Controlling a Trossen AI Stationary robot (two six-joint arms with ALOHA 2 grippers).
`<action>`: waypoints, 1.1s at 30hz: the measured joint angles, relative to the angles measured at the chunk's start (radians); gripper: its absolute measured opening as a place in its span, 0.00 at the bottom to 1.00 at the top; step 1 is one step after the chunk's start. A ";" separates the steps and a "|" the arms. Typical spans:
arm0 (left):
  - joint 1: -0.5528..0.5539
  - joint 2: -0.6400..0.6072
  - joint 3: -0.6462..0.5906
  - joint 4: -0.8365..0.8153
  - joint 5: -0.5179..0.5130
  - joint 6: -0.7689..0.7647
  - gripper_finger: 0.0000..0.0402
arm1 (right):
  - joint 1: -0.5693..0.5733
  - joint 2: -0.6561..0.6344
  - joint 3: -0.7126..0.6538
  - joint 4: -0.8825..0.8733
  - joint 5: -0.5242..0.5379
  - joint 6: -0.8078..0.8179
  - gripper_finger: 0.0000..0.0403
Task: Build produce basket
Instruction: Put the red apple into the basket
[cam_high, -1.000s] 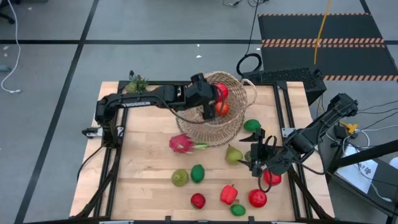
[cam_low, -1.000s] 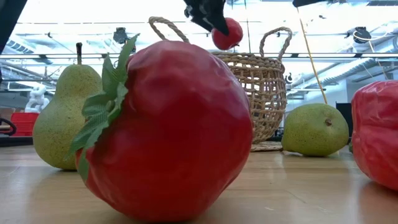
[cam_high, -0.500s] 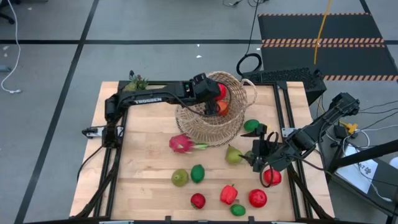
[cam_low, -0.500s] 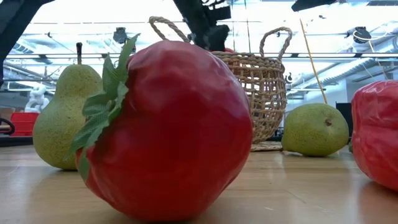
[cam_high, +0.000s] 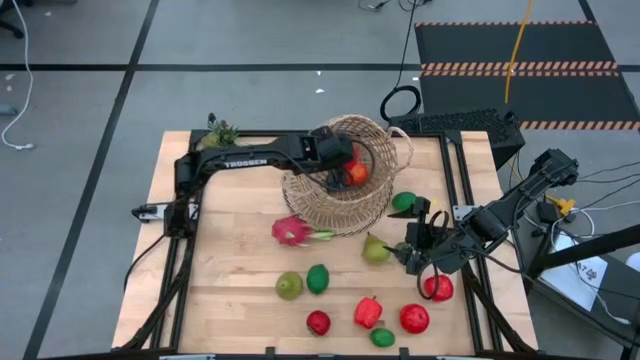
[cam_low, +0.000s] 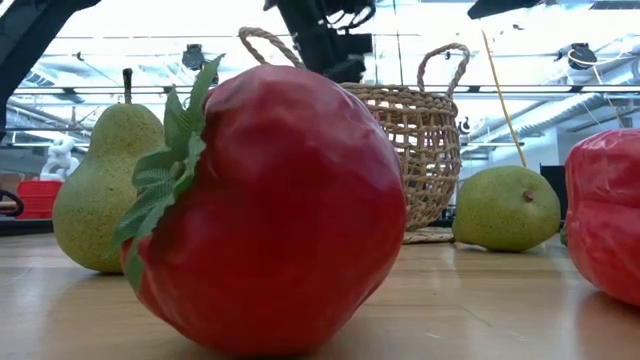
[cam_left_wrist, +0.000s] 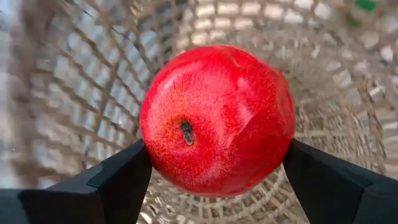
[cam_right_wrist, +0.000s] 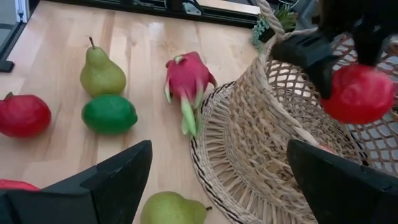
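Observation:
The tan wicker basket (cam_high: 345, 190) stands upright on its base at the table's far middle, with an orange-red fruit (cam_high: 356, 176) inside. My left gripper (cam_high: 343, 160) reaches over the rim and is shut on a red apple (cam_left_wrist: 217, 118), which sits within the basket's walls. More produce lies on the table: a pink dragonfruit (cam_high: 292, 231), pears (cam_high: 375, 248), limes (cam_high: 318, 278), a red pepper (cam_high: 367, 312) and red apples (cam_high: 318, 322). My right gripper (cam_high: 415, 240) hovers open just right of the pear, near the table's right side. My left gripper pinches the red apple between its two fingers, one finger (cam_left_wrist: 127, 177) on each opposite side (cam_left_wrist: 152, 149). The apple's dark end spot faces the wrist camera. The fingers come from above, slanting down into the basket. The apple hangs clear of the woven bottom.
A small green spiky plant (cam_high: 220, 133) stands at the far left corner. In the low view a big red apple (cam_low: 270, 210) fills the front, with pears (cam_low: 505, 208) beside it. Bare wood lies at the table's left and near-left parts (cam_high: 220, 270).
My left gripper has carried the red apple from above the basket's rim down into the basket. In the low view the apple has dropped out of sight behind the rim. The gripper has stayed shut on it.

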 joint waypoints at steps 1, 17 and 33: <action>0.000 0.009 0.000 -0.003 0.002 0.000 0.84 | 0.000 0.000 0.000 0.001 -0.001 0.002 0.91; 0.000 0.032 0.000 -0.013 0.013 -0.029 0.84 | 0.000 0.000 0.000 0.001 -0.002 0.003 0.91; 0.001 0.038 0.000 -0.015 0.033 -0.062 0.97 | 0.001 0.000 0.000 0.005 -0.003 0.003 0.91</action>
